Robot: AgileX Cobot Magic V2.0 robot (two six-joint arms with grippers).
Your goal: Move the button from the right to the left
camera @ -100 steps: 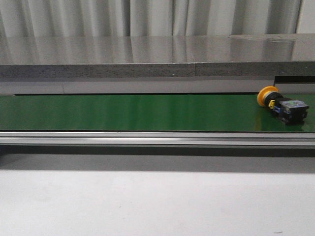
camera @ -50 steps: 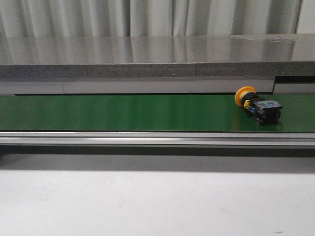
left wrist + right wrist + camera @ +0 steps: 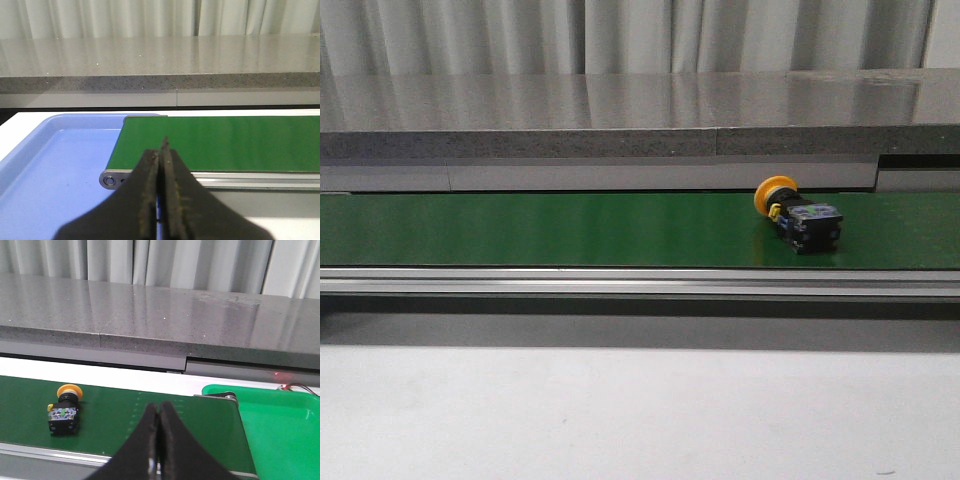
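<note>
On the green belt, right of centre in the front view: button barely begun on its way left.

At lower left of the left wrist view, a blue tray point(image 3: 55, 170) waiting past the belt's end, nothing in it as far as shown. Above the bottom edge there, left claw point(image 3: 161, 200) pinched tight on nothing. Across mid-frame of the front view, the conveyor belt point(image 3: 570, 228), bare over most of its length. Right of centre, the button point(image 3: 798, 215) lying on its side, yellow cap toward upper left, untouched. In the right wrist view, right claw point(image 3: 157, 440) likewise closed and empty, button well apart at lower left, green tray point(image 3: 280, 425) at lower right. Nearly all of the task left: no grasp, no carry, no delivery leftward.
</note>
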